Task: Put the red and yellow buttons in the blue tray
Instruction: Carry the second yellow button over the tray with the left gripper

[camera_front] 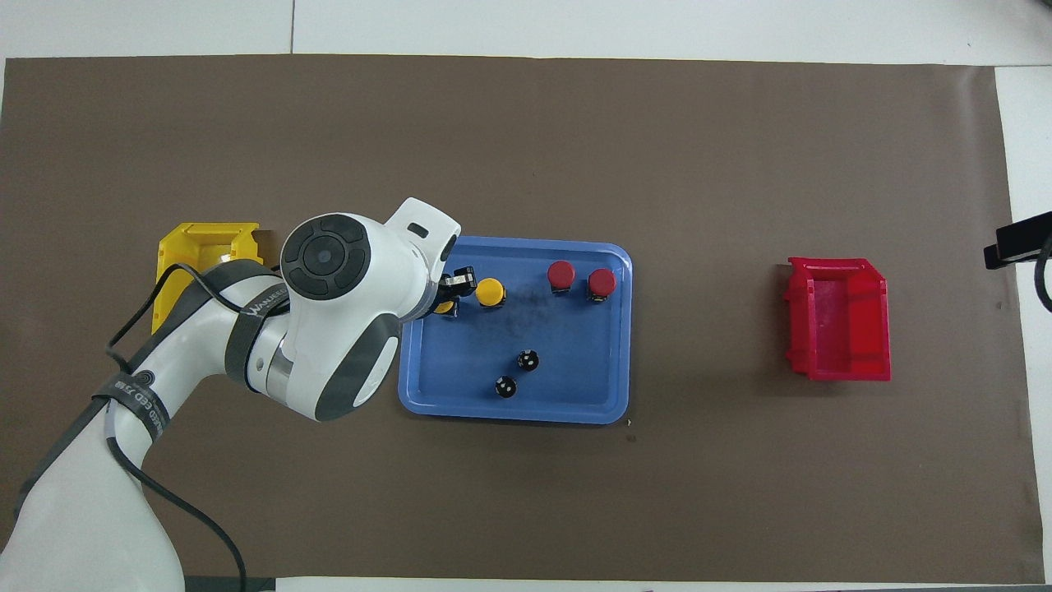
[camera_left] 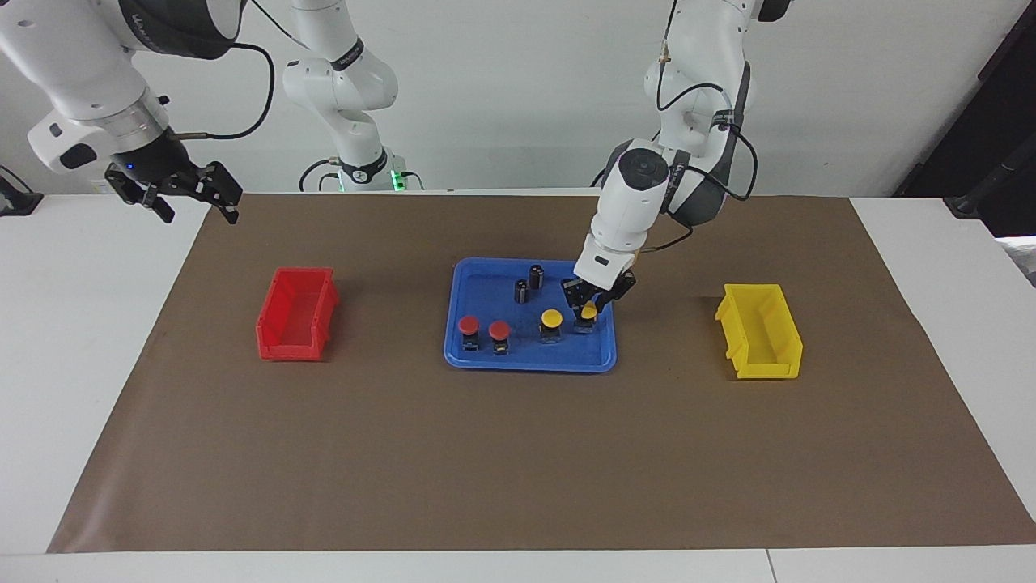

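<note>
Facing view, centre: your left gripper [camera_left: 589,312] jaws pinched a yellow button [camera_left: 589,311] in the tray [camera_left: 486,356]; light, rigid, grip its cap. Right gripper [camera_left: 180,190], upper left, gaped wide.

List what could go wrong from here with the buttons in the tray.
1. The left gripper is shut on a yellow button close to the blue tray rim; a skewed release might tip it.
2. The other yellow button stands right beside it, so the gripper could knock it on withdrawing.
3. Two black cylinders stand elsewhere in the tray. The right gripper waits aside.
</note>
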Available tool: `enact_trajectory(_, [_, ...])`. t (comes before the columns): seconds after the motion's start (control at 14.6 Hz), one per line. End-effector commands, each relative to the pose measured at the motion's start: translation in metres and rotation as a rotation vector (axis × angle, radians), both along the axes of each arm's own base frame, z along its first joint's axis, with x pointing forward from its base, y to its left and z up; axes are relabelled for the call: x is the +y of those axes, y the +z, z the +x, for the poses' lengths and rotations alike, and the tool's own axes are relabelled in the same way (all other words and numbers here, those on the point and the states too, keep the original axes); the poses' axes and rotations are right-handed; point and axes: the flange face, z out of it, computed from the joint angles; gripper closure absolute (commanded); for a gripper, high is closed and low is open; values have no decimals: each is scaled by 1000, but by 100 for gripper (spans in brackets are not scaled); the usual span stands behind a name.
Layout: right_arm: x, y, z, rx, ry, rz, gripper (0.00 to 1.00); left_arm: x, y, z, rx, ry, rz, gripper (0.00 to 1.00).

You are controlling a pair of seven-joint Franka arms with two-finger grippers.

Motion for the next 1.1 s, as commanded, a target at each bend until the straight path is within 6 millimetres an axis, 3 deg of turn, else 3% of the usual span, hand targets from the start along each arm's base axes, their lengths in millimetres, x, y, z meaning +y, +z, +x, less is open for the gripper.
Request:
enact_trajectory(0.0, [0,1,-7,-10,10,-16,0,6,1,3,-25,33,-25,74])
enact_trajectory(0.07, [0,2,-6,-10,13,-25,0,6,-1,2,-20,36,-24,49])
enact_trajectory(0.14, [2,3,-6,-13,16,-27,0,6,-2,2,-16,34,-21,34])
enact_trajectory(0.48, [4,3,-5,-19,19,-26,0,6,5,0,29,23,10,4])
enact_trajectory(0.82, [1,5,-6,-13,17,-26,0,39,66,12,121,-55,89,0])
enact_trajectory(1.03, [2,5,-5,-13,20,-26,0,89,106,23,132,-118,115,0])
